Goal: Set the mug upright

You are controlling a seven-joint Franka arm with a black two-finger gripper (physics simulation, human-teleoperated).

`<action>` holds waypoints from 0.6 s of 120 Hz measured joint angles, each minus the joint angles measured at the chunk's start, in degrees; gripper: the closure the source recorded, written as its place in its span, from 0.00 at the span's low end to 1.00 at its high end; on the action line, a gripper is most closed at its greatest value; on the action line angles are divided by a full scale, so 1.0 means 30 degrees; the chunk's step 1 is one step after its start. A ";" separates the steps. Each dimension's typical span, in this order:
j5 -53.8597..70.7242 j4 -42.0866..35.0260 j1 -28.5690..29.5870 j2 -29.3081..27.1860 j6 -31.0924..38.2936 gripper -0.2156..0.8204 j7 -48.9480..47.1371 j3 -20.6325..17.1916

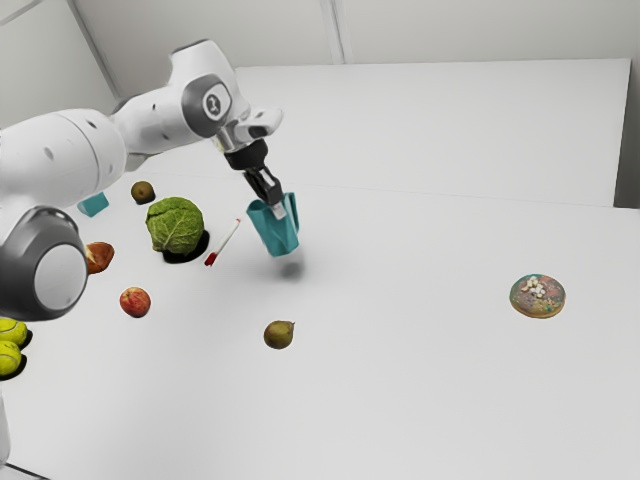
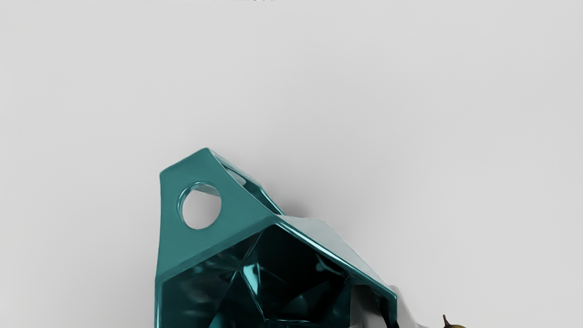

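The arm (image 1: 65, 150) is white and smoothly rounded, with small dark dots on its shell. Grey rings (image 1: 22, 256) frame its pale round caps (image 1: 60, 277), one bearing a dark mark (image 1: 213, 103); black fingers (image 1: 262, 187) end in pale grey tips (image 1: 279, 211).

I work in a plain room, a pale wall (image 1: 470, 30) beyond my white table (image 1: 420, 400)'s far side; home or lab, I cannot tell.
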 joint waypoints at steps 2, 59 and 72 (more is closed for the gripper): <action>0.0313 -0.0003 -0.0040 0.0020 0.0150 0.97 -0.0118 -0.0096; 0.4733 -0.1595 -0.0338 0.0411 0.4140 0.97 -0.3469 -0.1125; 0.4821 -0.2056 -0.0338 0.0521 0.4671 0.97 -0.4064 -0.1138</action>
